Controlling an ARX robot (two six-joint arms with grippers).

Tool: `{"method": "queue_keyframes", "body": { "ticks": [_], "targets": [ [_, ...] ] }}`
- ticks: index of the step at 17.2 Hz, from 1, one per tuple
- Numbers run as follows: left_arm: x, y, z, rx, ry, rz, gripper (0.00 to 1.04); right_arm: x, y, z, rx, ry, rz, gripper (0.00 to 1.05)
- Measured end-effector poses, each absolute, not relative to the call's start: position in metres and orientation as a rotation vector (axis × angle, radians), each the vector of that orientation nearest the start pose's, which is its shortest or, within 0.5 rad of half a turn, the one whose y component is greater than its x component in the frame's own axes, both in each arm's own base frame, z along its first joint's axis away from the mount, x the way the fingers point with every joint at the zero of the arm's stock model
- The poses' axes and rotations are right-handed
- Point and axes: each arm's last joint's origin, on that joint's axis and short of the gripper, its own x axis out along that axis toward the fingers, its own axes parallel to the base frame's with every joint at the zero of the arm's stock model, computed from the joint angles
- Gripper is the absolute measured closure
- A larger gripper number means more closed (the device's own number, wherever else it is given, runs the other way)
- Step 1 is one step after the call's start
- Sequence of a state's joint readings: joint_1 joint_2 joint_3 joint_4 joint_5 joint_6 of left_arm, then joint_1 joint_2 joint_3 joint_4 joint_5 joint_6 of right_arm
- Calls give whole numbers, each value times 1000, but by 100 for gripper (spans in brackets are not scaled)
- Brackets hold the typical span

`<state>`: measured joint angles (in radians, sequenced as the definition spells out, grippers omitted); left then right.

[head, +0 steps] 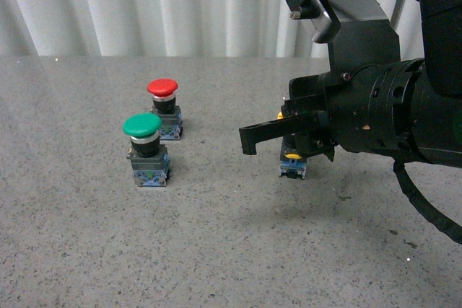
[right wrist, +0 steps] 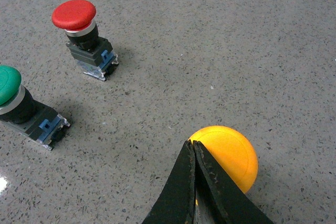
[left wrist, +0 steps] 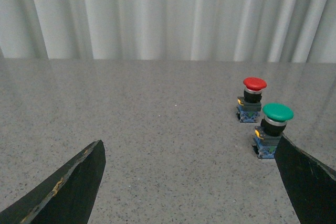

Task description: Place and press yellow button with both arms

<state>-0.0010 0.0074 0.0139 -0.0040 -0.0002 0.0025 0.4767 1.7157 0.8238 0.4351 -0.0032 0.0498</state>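
Grey speckled table [head: 216, 250], flat & matte. White pleated curtain [head: 144, 5] closes off the bg just behind its far edge; nothing else of the room shows. Yellow button [head: 292, 169] stands on the table at front-view right, well apart from red button [head: 162, 89] & green button [head: 142, 125], which stand near each other further left.

In front view it's mostly hidden: right gripper [head: 249, 139] + its black wrist cover cap & body, so only the blue-grey base & slivers of yellow show. Right wrist view: fingers pressed together w/ nothing between, tips over the cap's edge. Touching the cap or not, can't tell.

Left gripper [left wrist: 189, 141] shows only in its own wrist view. Its fingers [left wrist: 68, 187] are spread wide and cut off by the frame; one covers a corner of the green button's base.
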Motion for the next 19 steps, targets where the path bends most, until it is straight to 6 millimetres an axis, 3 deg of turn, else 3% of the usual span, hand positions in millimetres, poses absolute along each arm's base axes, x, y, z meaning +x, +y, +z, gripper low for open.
{"method": "queue_keyframes", "body": {
  "ticks": [12, 19],
  "targets": [
    [97, 0, 167, 2, -2, -1, 7, 309, 159, 164, -97, 496, 447, 103],
    [97, 0, 167, 2, -2, -1, 7, 309, 154, 176, -71, 438, 441, 103]
  ]
}}
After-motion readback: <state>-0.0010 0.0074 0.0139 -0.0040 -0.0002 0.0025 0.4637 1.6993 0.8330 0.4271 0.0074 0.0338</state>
